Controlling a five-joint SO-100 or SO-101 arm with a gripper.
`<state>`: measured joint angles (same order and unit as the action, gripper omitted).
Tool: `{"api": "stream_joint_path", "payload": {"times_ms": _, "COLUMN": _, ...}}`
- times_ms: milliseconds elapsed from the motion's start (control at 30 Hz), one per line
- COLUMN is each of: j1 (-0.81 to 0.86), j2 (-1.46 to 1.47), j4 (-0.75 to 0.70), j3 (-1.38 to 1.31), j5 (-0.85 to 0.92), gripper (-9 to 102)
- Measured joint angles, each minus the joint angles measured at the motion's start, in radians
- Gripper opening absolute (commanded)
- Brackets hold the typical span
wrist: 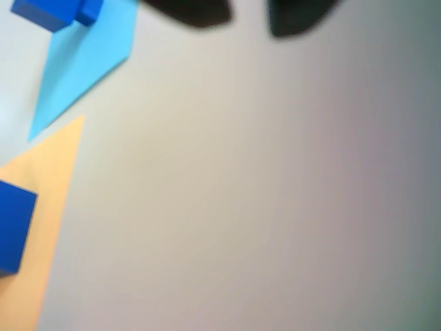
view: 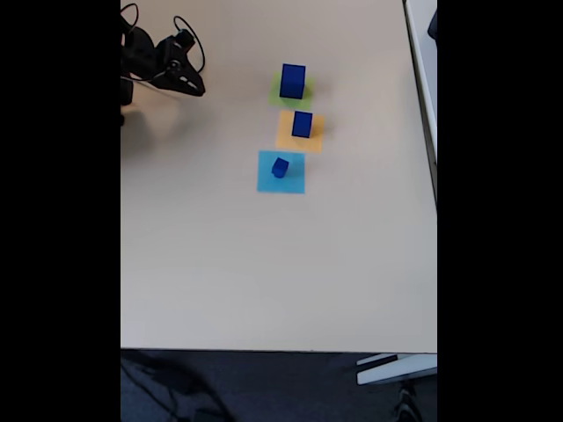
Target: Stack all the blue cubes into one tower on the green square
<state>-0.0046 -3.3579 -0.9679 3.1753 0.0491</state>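
In the fixed view, the largest blue cube [view: 293, 81] stands on the green square [view: 275, 97]. A medium blue cube [view: 302, 124] sits on an orange square [view: 286, 138], and a small blue cube [view: 280, 167] sits on a light-blue square [view: 292, 181]. My gripper [view: 195, 86] hovers at the table's far left, well apart from the cubes. The blurred wrist view shows my gripper [wrist: 248, 14] open with nothing between its dark fingertips [wrist: 196, 14]. There, a blue cube [wrist: 14, 227] rests on the orange square [wrist: 41, 186], and another blue cube [wrist: 48, 10] on the light-blue square [wrist: 83, 62].
The three coloured squares lie in a line on a beige table [view: 264, 264]. The arm's black body and cables [view: 141, 53] occupy the top left corner. The table's right edge [view: 435, 176] and front edge [view: 264, 349] are visible.
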Motion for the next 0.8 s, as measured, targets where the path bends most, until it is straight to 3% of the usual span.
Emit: {"api": "stream_joint_path", "payload": {"times_ms": 800, "j1": -0.028, "j2": 0.000, "j4": 0.000, "j3": 0.000, "j5": -0.009, "gripper": 0}}
